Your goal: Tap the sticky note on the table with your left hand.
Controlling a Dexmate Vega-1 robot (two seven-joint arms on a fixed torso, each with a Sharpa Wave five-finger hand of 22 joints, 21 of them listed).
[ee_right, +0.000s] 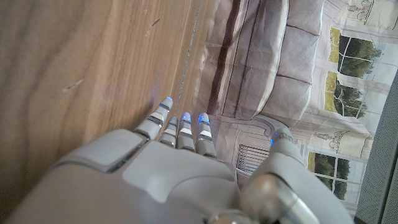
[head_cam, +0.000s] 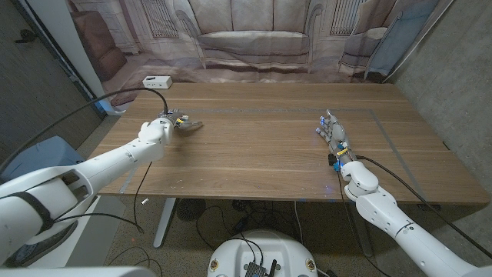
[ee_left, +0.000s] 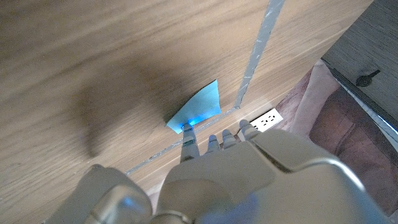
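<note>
Light blue sticky note (ee_left: 198,107), brown wood-grain table (head_cam: 261,146), white power strip (head_cam: 156,81)

The sticky note (ee_left: 198,108) is a small piece of light blue paper. It lies flat on the brown wooden surface (ee_left: 93,56). In the left wrist view it sits near the middle of the frame, and it looks like a slanted square with one corner pointing up. One fingertip (ee_left: 186,129) of the left hand (ee_left: 249,180) touches its lower edge. A thin silver strip (ee_left: 256,56) on the surface runs just beside the note, on its right. In the head view the left hand (head_cam: 178,123) covers the note, at the upper left of the frame.
</note>
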